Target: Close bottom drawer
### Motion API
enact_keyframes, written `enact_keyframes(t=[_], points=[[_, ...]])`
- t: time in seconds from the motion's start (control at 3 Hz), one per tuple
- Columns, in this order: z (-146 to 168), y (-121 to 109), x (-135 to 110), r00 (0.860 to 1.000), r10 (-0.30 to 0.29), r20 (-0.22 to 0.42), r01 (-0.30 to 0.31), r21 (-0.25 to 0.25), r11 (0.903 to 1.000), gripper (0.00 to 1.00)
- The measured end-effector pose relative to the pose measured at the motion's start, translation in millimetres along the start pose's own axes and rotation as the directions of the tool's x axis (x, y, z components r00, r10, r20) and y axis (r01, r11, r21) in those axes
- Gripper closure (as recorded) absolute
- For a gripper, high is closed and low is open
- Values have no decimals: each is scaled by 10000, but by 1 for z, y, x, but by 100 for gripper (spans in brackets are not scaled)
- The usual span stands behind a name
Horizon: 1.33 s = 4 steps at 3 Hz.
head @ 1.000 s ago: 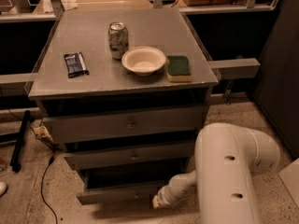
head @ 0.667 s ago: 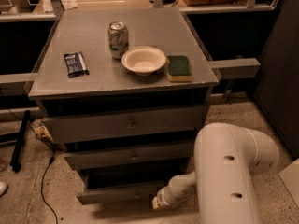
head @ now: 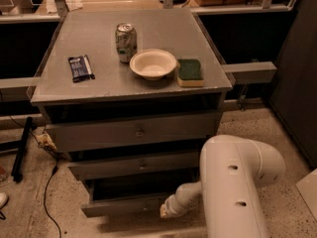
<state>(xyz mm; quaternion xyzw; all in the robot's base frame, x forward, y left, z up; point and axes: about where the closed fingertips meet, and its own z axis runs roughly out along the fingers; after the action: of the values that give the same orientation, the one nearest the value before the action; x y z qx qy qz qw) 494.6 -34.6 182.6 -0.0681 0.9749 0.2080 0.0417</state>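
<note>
Gripper (head: 165, 210) sitting low at right end of bottom drawer (head: 121, 205) front; grip state impossible to tell. Drawer sticking partly out below middle drawer (head: 133, 165). White arm (head: 237, 182) blocking lower right. Can (head: 126, 42), bowl (head: 153, 63), sponge (head: 189, 72), dark packet (head: 80, 67) resting on cabinet top (head: 99, 33).

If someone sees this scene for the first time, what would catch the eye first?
First, the bulky white arm filling the lower right, its hand at the right end of the bottom drawer, which stands pulled out. Then the grey cabinet top, with a can, a white bowl and a green sponge, and a dark packet to the left.
</note>
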Motion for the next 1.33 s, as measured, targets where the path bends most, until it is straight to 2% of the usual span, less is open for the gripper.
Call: enact_keyframes(t=[0.67,1.33], points=[[35,-5,-42,9985,214,509,-232,335,9992,100],[41,2,-47,9980,63,628,-91,450,9989,100]])
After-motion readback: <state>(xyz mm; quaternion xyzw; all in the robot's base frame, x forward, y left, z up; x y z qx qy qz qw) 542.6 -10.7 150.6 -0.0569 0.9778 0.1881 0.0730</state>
